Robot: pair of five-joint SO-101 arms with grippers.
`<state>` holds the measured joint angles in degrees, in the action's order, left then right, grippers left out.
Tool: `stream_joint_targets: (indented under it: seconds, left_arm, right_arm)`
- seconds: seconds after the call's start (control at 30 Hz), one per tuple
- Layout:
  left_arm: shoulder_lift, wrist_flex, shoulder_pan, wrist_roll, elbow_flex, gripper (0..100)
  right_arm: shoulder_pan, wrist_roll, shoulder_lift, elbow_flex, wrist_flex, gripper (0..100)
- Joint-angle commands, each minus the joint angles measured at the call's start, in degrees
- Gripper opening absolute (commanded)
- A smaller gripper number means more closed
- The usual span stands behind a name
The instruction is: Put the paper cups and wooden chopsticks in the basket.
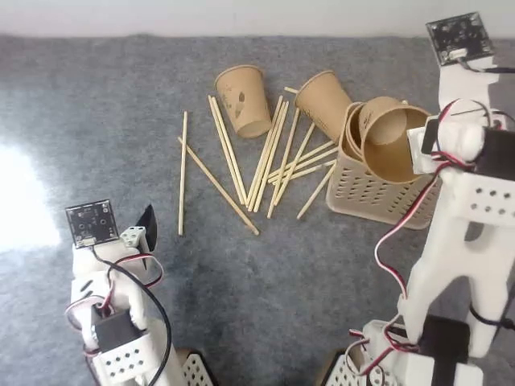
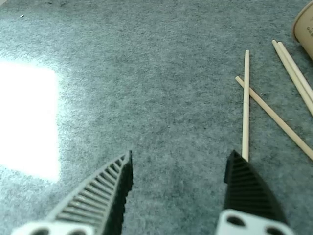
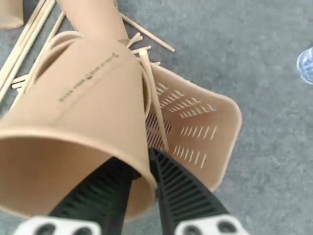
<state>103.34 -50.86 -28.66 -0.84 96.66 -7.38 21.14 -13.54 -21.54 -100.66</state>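
Observation:
My right gripper (image 3: 141,164) is shut on the rim of a paper cup (image 3: 78,122), one finger inside and one outside, holding it tilted over the beige basket (image 3: 208,128). In the high view that held cup (image 1: 394,145) hangs above the basket (image 1: 374,193), beside another cup (image 1: 364,119) inside it. Two more cups lie on the mat, one (image 1: 244,99) at the back and one (image 1: 323,102) leaning on the basket. Wooden chopsticks (image 1: 241,165) are scattered between them. My left gripper (image 2: 180,164) is open low over bare mat, with a chopstick (image 2: 246,100) just beyond its fingertip.
The grey mat (image 1: 96,121) covers the table, with a bright glare patch (image 1: 16,197) at the left. Each arm's base stands at the front edge. A chopstick (image 3: 154,105) leans inside the basket. Something blue (image 3: 307,64) shows at the mat's edge.

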Motion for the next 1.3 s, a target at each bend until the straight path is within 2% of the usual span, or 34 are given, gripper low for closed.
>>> stream_joint_targets:
  seconds: [0.0,0.2,0.37,0.43,0.8,0.97,1.27]
  left_arm:
    - [0.79,1.32,0.53,0.70,-0.40,29]
    - [0.79,1.41,0.53,0.79,-0.40,29]
    - [0.79,1.49,0.53,0.79,-0.40,29]
    - [0.79,1.58,0.53,0.79,-0.40,29]
    - [0.79,1.58,0.53,0.79,-0.40,29]
    - [0.79,1.41,0.53,0.79,-0.40,29]
    - [0.79,1.32,0.53,0.79,-0.40,29]
  right_arm:
    - [-0.22,0.79,1.98,0.00,-2.33,0.6]
    - [-0.57,0.70,5.41,-3.34,-2.24,3.0]
    - [-0.57,0.88,3.21,-5.63,-2.42,25.4]
    - [-0.57,0.88,1.71,-5.54,-2.42,29.9]
    - [-0.22,1.23,-4.97,-5.80,-1.98,29.9]
    - [-0.04,1.23,-5.14,-5.80,2.86,29.9]
    - [7.96,2.81,-0.66,-5.80,13.23,29.9]
